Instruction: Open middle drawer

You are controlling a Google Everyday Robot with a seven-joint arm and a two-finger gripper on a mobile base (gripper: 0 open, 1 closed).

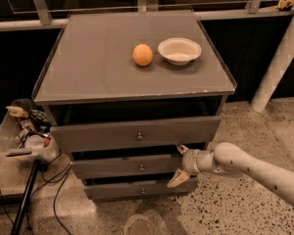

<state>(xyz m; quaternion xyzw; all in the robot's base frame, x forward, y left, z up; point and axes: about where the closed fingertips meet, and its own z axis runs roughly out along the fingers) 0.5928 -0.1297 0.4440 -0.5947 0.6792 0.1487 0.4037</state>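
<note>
Nearest, the speckled floor (pixel 225 212) runs under the white arm (pixel 257 169), which reaches in from the lower right. At its tip the end effector (pixel 179 164) sits against the right end of the cabinet's drawer fronts. Its two fingers are spread well apart and grasp nothing, the upper fingertip (pixel 181 148) near the gap under the top drawer and the lower one near the top edge of the bottom drawer (pixel 117 190). Whether either finger touches the cabinet cannot be told.

The middle drawer (pixel 112 167), a shallow grey front, is second of three, directly left of the end effector. Its small round knob (pixel 141 168) is at centre, apart from the fingers. Above it the taller top drawer (pixel 98 135) stands forward, with a dark gap between it and the grey counter (pixel 88 67).

To the left, a clear bin (pixel 2 146) of clutter stands beside the cabinet, with dark cables (pixel 56 202) trailing on the floor below it.

On the counter, toward its back, an orange (pixel 142 55) lies just left of a white bowl (pixel 180 50), close but not touching. Farthest, a white pillar (pixel 279 65) leans at the right.
</note>
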